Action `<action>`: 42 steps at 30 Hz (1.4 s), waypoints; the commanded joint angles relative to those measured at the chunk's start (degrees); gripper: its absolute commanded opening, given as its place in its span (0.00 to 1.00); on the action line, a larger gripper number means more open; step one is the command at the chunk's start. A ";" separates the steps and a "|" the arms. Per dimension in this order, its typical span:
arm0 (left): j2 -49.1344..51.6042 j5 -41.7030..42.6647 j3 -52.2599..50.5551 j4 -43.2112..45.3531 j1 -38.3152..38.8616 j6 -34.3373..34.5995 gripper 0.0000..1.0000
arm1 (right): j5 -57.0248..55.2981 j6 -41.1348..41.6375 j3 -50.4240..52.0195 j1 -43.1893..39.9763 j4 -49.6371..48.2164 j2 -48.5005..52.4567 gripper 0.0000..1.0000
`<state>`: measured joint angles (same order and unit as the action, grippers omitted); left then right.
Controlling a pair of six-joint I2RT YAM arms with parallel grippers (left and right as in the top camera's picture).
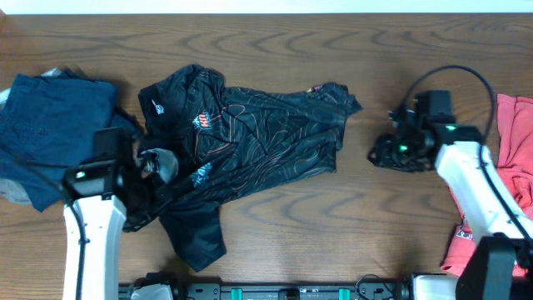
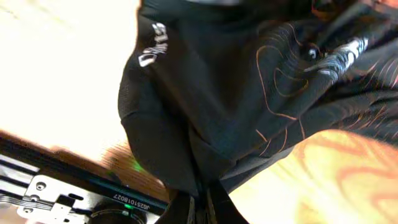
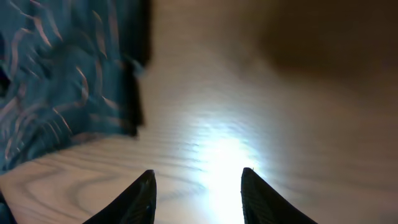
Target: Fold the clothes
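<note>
Overhead view: the table (image 1: 400,217) carries the black shirt (image 1: 258,133), crumpled across its middle, one sleeve trailing toward the near edge. A navy garment (image 1: 50,117) lies at the left end and a red tee (image 1: 516,142) at the right. The left gripper (image 1: 154,165) pinches bunched shirt fabric. The right gripper (image 3: 199,186) hangs spread over bare wood, near the shirt's edge but not touching it.

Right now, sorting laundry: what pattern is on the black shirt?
Thin orange wavy lines across the shirt; clearest in the left wrist view.
</note>
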<state>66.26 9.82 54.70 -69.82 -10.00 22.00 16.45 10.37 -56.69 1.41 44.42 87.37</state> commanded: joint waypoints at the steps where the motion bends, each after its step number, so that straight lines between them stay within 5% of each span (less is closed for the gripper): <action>1: -0.35 -1.55 0.33 0.20 -3.26 -1.01 0.06 | -0.20 3.91 -0.83 4.33 -3.67 2.99 0.45; 12: -0.35 -1.55 0.33 0.72 -4.02 -1.01 0.06 | 0.90 7.65 -0.83 13.68 -18.97 16.46 0.48; 13: -0.35 -1.53 0.33 0.87 -4.02 -1.01 0.06 | 0.87 7.67 -0.83 14.08 -20.13 17.55 0.43; 16: -0.35 -1.53 0.33 1.79 -4.02 -0.98 0.06 | -0.48 9.81 -0.85 14.16 -22.51 19.15 0.08; 18: -0.35 -1.53 0.33 2.91 -4.02 -0.98 0.06 | -2.10 10.25 -1.36 13.53 -22.10 18.64 0.01; 30: -0.35 -1.53 0.31 8.46 -4.02 -1.01 0.06 | -13.49 1.05 -29.16 10.12 9.38 10.38 0.01; 36: -0.35 -1.53 0.31 8.44 -4.02 -0.98 0.06 | -16.72 -1.84 -30.21 11.58 11.58 10.95 0.38; 42: -0.35 -1.53 0.31 8.68 -4.02 -0.98 0.06 | -19.91 -0.98 -27.52 11.17 14.91 11.19 0.43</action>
<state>66.22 8.99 54.70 -61.21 -13.78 22.00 -0.56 9.98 -85.41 12.14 58.13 97.95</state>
